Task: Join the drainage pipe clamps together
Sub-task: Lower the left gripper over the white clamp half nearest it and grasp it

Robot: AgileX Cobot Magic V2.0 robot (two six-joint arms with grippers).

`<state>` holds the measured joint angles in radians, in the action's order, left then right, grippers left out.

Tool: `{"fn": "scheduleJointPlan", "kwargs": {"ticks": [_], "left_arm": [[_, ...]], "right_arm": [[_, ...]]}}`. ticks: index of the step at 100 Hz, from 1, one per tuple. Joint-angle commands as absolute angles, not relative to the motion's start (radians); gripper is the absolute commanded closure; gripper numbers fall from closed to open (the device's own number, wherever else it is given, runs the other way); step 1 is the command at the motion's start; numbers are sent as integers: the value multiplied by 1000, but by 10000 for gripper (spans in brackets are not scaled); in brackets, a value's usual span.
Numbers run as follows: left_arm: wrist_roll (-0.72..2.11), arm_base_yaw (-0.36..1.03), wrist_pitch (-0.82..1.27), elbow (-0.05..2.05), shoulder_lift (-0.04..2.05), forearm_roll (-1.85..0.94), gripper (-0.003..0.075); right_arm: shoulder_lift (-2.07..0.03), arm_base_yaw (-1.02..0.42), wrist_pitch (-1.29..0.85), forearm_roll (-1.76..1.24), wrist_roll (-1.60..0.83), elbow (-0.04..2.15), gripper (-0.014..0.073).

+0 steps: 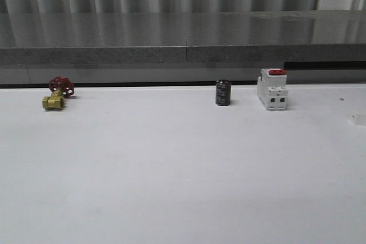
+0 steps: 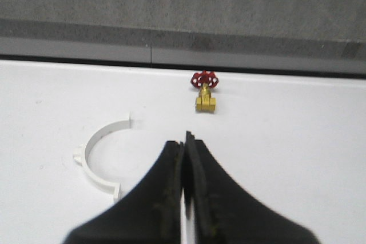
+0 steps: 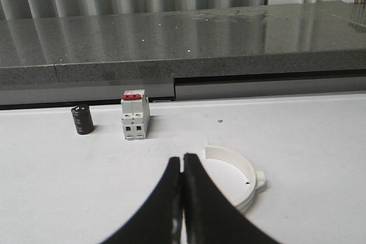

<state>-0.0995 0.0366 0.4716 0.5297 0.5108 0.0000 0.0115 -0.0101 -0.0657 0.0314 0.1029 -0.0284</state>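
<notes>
Left gripper (image 2: 184,141) and right gripper (image 3: 182,161) both closed, empty.

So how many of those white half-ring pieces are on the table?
2. One half-ring lies near the left fingers, short of the brass valve. The other half-ring lies beside the right fingers, nearer than the white block.
</notes>
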Motion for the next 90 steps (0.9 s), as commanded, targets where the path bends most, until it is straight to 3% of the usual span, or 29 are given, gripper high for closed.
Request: {"fn": "scheduleJointPlan", "kwargs": {"ticks": [1, 46, 56, 68, 75, 80, 90], "left_arm": [[-98, 36, 489, 635, 612, 17, 741], [-98, 38, 510, 686, 836, 17, 731], [-98, 38, 513, 686, 840, 17, 627], [-98, 38, 513, 686, 840, 17, 386], [-98, 38, 484, 686, 840, 17, 285], [-98, 38, 455, 686, 840, 17, 255], [-98, 38, 405, 686, 840, -14, 267]], "right_arm": [[29, -5, 23, 34, 96, -9, 661], [29, -5, 23, 34, 96, -9, 661], [29, -5, 23, 34, 96, -9, 661], [29, -5, 23, 34, 96, -9, 661], [29, -5, 23, 34, 96, -9, 661], [29, -5, 23, 34, 96, -9, 661], [29, -5, 23, 34, 96, -9, 661]]}}
